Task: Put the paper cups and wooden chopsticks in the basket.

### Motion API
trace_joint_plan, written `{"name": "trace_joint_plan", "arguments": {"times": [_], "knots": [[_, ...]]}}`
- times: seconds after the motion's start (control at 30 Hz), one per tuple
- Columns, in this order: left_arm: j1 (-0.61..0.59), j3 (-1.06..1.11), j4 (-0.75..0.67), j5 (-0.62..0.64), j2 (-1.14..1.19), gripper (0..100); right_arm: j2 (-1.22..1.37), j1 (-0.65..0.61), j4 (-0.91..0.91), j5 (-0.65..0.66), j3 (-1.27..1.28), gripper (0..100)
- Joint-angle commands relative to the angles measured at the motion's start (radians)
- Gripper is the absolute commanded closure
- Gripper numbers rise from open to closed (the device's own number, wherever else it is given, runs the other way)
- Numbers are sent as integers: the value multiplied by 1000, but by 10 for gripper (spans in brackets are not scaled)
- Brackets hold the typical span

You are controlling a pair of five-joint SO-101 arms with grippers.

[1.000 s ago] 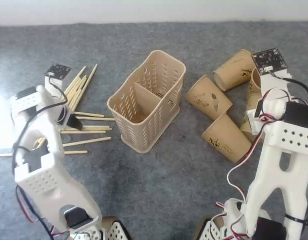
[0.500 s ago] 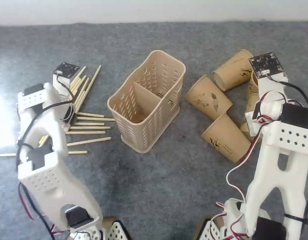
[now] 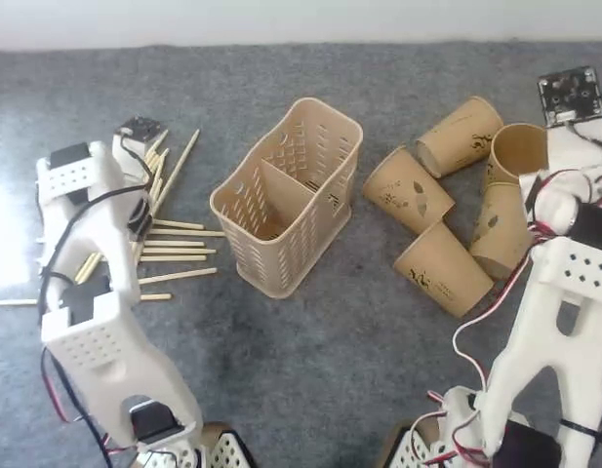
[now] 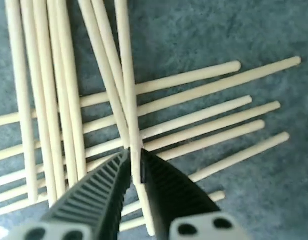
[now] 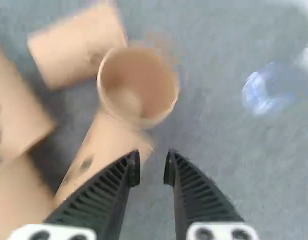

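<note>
Nothing is loaded yet: both compartments of the basket (image 3: 286, 195) appear empty. The paper cups (image 3: 408, 190) lie at its 3 o'clock and the wooden chopsticks (image 3: 174, 244) at its 9 o'clock. The left gripper (image 4: 135, 162) pinches one chopstick (image 4: 126, 75). The right gripper (image 5: 151, 167) is narrowly parted and holds nothing.

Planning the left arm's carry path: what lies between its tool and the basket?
In the high view, loose chopsticks lie on the grey mat between the left tool and the basket, tips toward it.

Grey felt table (image 3: 330, 390), basket (image 3: 281, 265), paper cups (image 3: 408, 192), chopsticks (image 3: 179, 252)
</note>
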Motion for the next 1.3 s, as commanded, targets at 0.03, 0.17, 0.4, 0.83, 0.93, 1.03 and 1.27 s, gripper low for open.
{"name": "trace_joint_plan", "arguments": {"times": [0.03,0.17,0.4,0.83,0.93,1.03,1.27], "knots": [[0,-107,94,3,-15,980,217,-8,-31,63,-198,905],[0,-107,100,3,-15,980,486,-10,104,61,-471,905],[25,-119,100,5,-15,985,742,-96,377,60,-918,905],[54,-498,319,94,-15,988,920,-153,404,63,-1031,905],[66,-536,319,143,-15,988,943,-142,397,63,-1031,905],[94,-584,321,166,-17,988,940,-133,389,66,-1031,905],[222,-553,321,173,-199,988,949,-120,369,68,-1033,905]]}}
